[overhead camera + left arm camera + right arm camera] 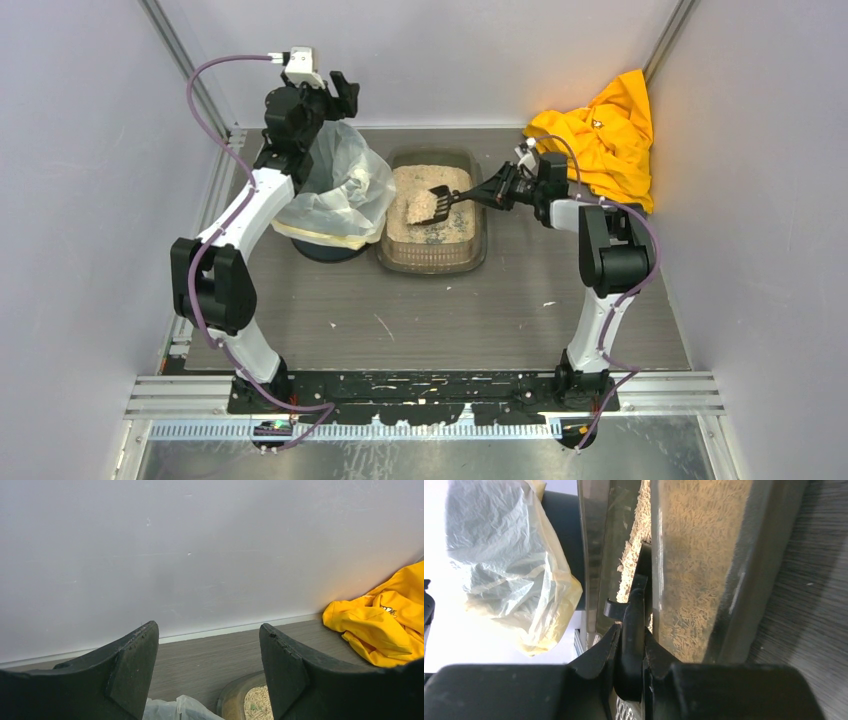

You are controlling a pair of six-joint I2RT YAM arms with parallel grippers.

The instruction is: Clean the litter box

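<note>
The litter box point(433, 250), a shallow brown-grey tray of pale granules, sits mid-table; its rim corner shows in the left wrist view point(235, 692) and its wall in the right wrist view point(704, 570). My right gripper point(497, 190) is shut on the handle of a black slotted scoop point(432, 203), whose head holds a heap of granules above the tray. The right wrist view shows the fingers point(596, 652) clamping the scoop handle point(634, 625). My left gripper point(335, 92) is open and empty, raised above the bin with the white bag liner point(335, 185), left of the tray.
A crumpled yellow cloth point(605, 135) lies at the back right corner, also in the left wrist view point(385, 620). The grey back wall point(200, 545) is close behind. A few spilled granules point(385, 325) lie on the table in front of the tray.
</note>
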